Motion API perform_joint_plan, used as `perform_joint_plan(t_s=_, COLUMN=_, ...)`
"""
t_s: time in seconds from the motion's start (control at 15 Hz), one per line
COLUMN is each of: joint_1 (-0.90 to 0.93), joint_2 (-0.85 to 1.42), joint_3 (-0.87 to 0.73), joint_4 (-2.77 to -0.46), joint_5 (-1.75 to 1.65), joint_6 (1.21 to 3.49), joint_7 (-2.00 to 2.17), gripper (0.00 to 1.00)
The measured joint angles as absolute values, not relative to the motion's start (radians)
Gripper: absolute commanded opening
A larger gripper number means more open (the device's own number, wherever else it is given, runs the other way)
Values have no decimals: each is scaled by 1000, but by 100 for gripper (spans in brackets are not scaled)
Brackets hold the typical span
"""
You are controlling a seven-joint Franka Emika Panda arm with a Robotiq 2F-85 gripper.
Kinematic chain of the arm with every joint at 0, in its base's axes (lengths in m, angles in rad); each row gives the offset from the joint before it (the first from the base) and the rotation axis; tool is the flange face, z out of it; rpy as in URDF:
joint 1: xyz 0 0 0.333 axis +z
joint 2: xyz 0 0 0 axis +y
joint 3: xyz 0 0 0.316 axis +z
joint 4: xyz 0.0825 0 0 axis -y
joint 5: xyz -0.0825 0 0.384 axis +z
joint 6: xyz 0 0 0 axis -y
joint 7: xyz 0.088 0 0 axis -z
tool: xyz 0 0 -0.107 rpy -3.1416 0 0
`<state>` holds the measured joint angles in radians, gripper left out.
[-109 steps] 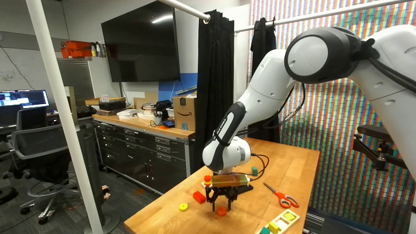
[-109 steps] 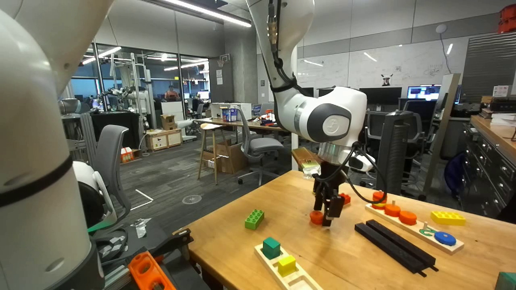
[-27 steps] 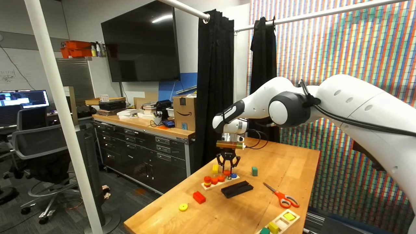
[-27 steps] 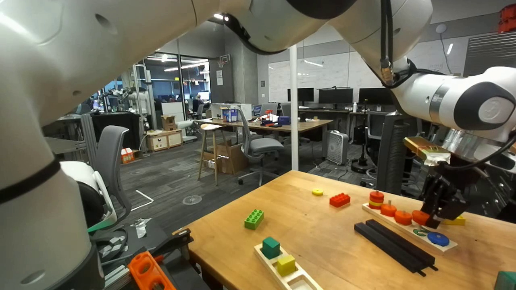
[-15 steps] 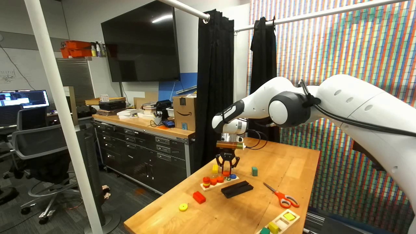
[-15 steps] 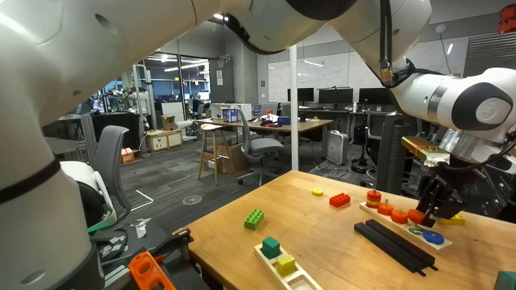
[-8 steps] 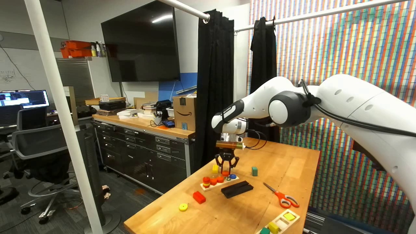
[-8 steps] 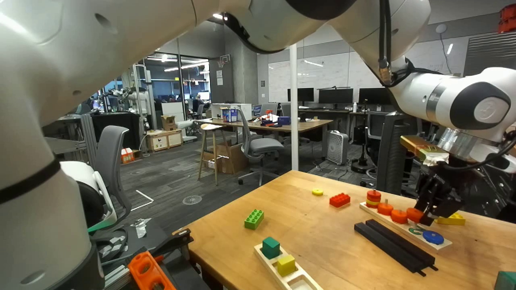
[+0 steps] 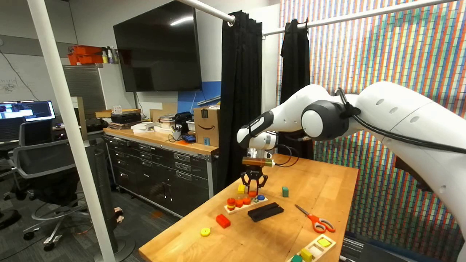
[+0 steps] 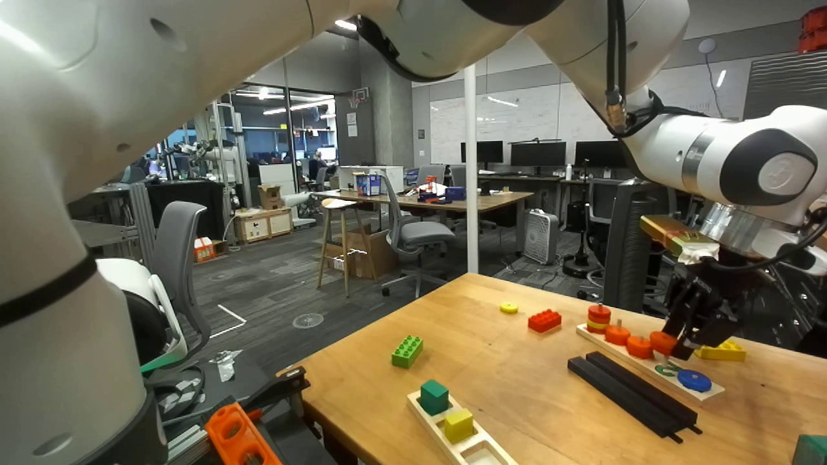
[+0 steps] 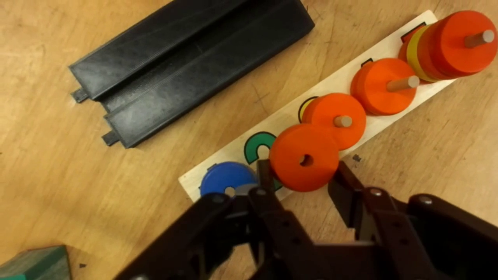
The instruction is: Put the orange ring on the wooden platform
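Observation:
The orange ring point(image 11: 297, 177), a round disc with a centre hole, is gripped between the fingers of my gripper point(image 11: 304, 173). It hangs over the green "2" of the wooden platform point(image 11: 283, 119), overlapping the neighbouring orange disc from above. In an exterior view the ring point(image 10: 663, 341) sits slightly tilted above the platform point(image 10: 646, 364), with something pale, seemingly a peg, just below it. Whether peg and hole line up cannot be told. The platform also bears a blue disc point(image 11: 223, 177), two orange stacks and a taller red-yellow stack point(image 11: 465, 42).
A black grooved block point(image 11: 194, 58) lies alongside the platform. Around it are a yellow brick point(image 10: 723, 351), red brick point(image 10: 544, 321), yellow disc point(image 9: 205, 231), green block point(image 9: 285, 191) and scissors point(image 9: 319, 225). A wooden tray with cubes point(image 10: 446, 439) lies near the table edge.
Over several seconds my gripper has carried the ring from the tabletop to above the platform. The platform has slid slightly. In the last half second the ring has risen a touch.

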<state>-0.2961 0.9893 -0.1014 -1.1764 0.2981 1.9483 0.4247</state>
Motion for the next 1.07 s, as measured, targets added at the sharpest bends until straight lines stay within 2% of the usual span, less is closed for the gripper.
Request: perform_joint_plan(t_s=1.07, joint_1=-298, joint_2=985, joint_3=-105, joint_4=-1195, joint_5=298, joint_6=1948, joint_7=410, gripper=23)
